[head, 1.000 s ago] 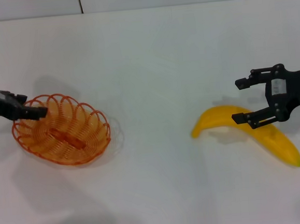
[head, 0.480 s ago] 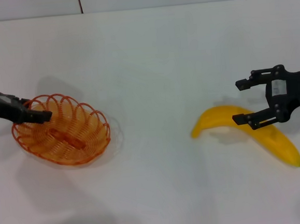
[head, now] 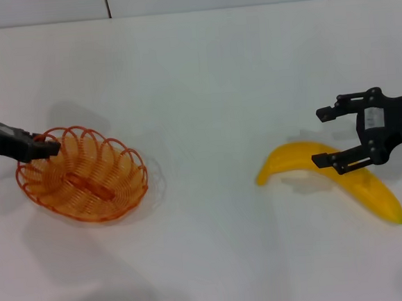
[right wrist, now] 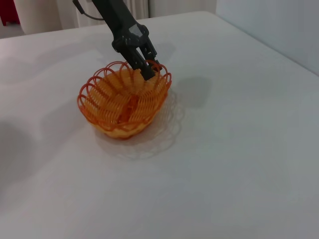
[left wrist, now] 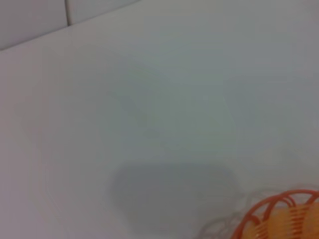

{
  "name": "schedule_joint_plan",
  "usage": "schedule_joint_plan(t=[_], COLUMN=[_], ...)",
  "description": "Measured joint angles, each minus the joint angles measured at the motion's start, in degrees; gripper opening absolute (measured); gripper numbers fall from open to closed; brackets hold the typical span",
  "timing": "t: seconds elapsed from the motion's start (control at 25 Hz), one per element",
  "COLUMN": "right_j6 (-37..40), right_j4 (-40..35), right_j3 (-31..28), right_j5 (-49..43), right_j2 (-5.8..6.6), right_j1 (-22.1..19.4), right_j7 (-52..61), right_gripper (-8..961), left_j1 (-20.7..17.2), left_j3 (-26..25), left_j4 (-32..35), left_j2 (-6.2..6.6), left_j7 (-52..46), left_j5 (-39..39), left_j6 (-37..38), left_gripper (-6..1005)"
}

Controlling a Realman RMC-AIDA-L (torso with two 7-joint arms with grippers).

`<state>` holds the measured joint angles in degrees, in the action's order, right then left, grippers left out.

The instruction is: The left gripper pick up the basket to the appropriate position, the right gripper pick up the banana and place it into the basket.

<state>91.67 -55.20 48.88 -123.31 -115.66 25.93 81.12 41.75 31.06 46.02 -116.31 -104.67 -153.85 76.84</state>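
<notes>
Left gripper (head: 47,145): you see it closing on the orange looped-wire basket (head: 82,174), at its 10 o'clock rim.
Right gripper (head: 323,136): released, fingers above the curved yellow banana (head: 306,157).

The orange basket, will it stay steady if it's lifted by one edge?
Probably light: the basket is open looped wire. Held only at the rim by the left claw, it would likely tilt. The thin loops may flex slightly.

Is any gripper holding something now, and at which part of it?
Left gripper is at the basket rim; grip cannot be told. Right gripper, open over the banana, holds nothing.
</notes>
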Motion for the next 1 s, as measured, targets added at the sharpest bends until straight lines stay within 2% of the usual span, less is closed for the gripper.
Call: schedule_joint_plan(t=[0.12,0.16,0.4,0.6,0.76,1.0], right_j6=[0.0,0.0,0.0,0.0,-0.1,-0.1], right_j4=[0.0,0.0,0.0,0.5,0.7,0.9], right_j3=[0.1,0.1,0.0,0.1,0.1,0.2], right_j5=[0.0,0.0,0.0,0.0,0.0,-0.1], right_j2=[0.0,0.0,0.0,0.0,0.0,0.0], right_j1=[0.0,0.0,0.0,0.0,0.1,0.5], right_j7=[0.0,0.0,0.0,0.0,0.0,0.0], right_gripper=[882,882,881,881,881,881], left_j1=[0.1,0.1,0.1,-0.1,-0.5,-0.4], left_j3=[0.9,1.0,1.0,0.4,0.6,0.3], left_j4=[-0.3,-0.3,-0.3,-0.2,-0.3,-4.2], left_j2=[0.0,0.0,0.02,0.09,0.09,0.23], left_j7=[0.0,0.0,0.1,0.4,1.6,4.3], left_j5=[-0.2,-0.2,0.1,2.7,7.2,13.6], left_j6=[-0.1,-0.1,-0.1,-0.2,-0.8,-3.4], left_gripper=[566,326,152,88,86,82])
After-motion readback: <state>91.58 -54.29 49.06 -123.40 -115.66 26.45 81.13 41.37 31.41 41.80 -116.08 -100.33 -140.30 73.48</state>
